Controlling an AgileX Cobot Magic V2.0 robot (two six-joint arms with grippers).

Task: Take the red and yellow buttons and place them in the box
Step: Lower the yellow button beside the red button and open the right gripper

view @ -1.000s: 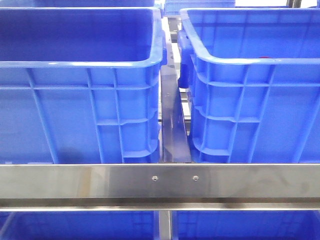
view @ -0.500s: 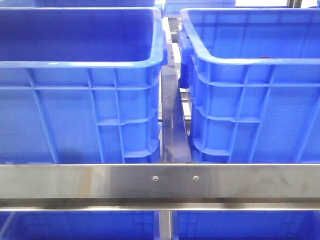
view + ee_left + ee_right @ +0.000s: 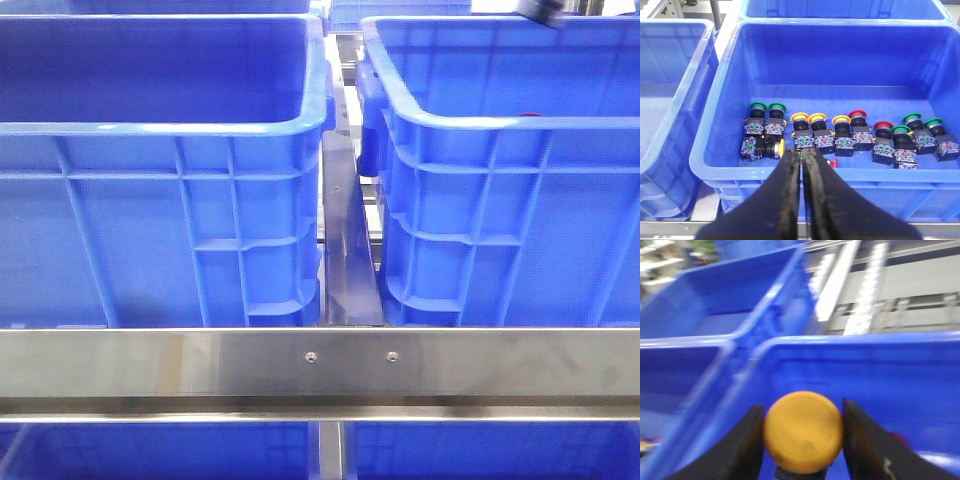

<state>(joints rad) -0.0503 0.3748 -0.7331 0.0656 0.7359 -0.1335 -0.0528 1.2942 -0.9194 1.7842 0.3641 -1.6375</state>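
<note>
My right gripper is shut on a yellow button, its round orange-yellow cap filling the space between the fingers. It hangs above the inside of the blue box, where a sliver of a red button shows. In the front view the box stands on the right, with a red speck just over its near rim. My left gripper is shut and empty above the near wall of another blue crate that holds rows of push buttons with green, yellow and red caps.
A matching blue crate with a shadowed inside stands on the left in the front view. A steel rail crosses in front, and a metal divider runs between the crates. A dark part of the right arm shows in the top right corner.
A dark part of the right arm has come into the top right corner of the front view, above the box. The crates have not moved.
</note>
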